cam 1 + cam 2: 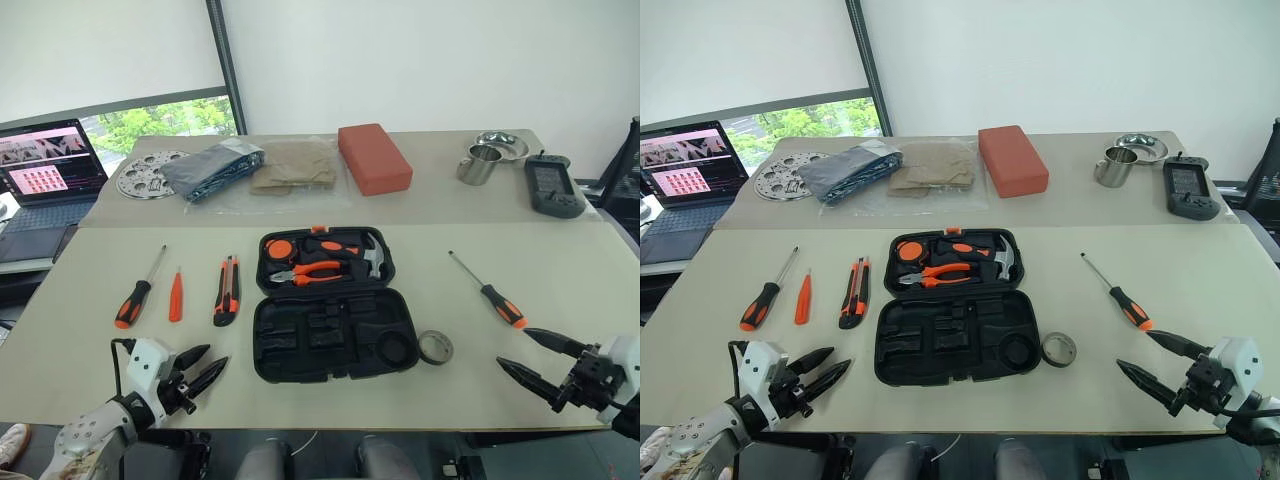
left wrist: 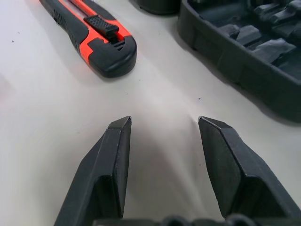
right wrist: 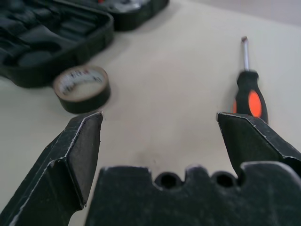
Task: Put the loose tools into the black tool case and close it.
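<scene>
On the tabletop (image 1: 560, 290) the black tool case (image 1: 330, 310) lies open in the middle, and all the loose tools lie outside it. Both hands are apart and hold nothing. If the left hand (image 1: 200, 368) comes in crooked, it could push the utility knife (image 1: 227, 290) away. The right hand (image 1: 535, 355) might bump the tape roll (image 1: 435, 347), and it could roll off.
</scene>
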Available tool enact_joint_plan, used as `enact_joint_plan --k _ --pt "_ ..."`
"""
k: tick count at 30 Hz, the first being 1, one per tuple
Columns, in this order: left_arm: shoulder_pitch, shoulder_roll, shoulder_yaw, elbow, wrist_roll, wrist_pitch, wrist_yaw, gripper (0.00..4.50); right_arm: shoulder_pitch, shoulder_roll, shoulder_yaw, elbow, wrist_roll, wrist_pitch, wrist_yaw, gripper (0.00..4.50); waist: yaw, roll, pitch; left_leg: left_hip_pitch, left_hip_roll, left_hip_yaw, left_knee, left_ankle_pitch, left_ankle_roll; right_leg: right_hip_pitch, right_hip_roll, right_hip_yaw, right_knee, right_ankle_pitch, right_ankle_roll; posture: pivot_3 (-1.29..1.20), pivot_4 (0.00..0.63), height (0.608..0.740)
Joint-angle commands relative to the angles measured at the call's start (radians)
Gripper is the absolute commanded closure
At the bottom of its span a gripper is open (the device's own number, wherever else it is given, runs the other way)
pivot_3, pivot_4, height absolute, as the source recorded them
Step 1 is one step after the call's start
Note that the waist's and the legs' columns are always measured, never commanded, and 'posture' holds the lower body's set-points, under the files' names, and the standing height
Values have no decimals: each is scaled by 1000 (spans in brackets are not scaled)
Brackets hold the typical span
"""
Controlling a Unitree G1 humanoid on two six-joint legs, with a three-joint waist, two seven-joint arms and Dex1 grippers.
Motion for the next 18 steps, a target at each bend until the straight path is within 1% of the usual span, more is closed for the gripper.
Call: enact_joint_plan --k 1,3,6,9,11,15,18 --pt "13 28 152 -61 -94 -32 -35 2063 -4 -45 -54 -109 77 55 13 37 -2 0 0 -1 0 0 0 0 0 0 0 0 0 0 0 0 150 740" --pt "2 37 192 -67 -123 -9 -28 2063 -20 -60 -43 -153 87 82 8 37 -2 -1 0 -1 1 0 0 0 0 0 0 0 0 0 0 0 150 740" --pt "-35 43 221 -61 -136 25 11 2063 -46 -65 -20 -208 94 114 -11 37 1 -1 0 0 1 0 0 0 0 0 0 -1 0 -1 1 0 150 740" --pt "-119 28 245 -35 -146 80 117 2063 -80 -57 22 -298 124 164 -29 37 5 -1 1 2 0 -1 2 0 0 0 0 -2 0 -1 3 0 150 740" --pt "-170 18 252 -24 -135 105 187 2063 -110 -46 47 -355 152 201 -52 37 5 -1 1 2 0 -3 2 0 0 0 1 -3 0 -1 3 0 150 740" --pt "-221 15 284 17 -110 138 276 2063 -157 -31 81 -413 188 243 -70 37 2 -3 2 2 0 -4 2 0 0 0 1 -3 1 1 0 0 150 740" --pt "-236 38 300 53 -81 152 314 2063 -195 -14 106 -448 228 278 -84 37 -1 -5 3 2 0 -4 0 0 0 -1 1 -3 1 1 0 0 150 740"
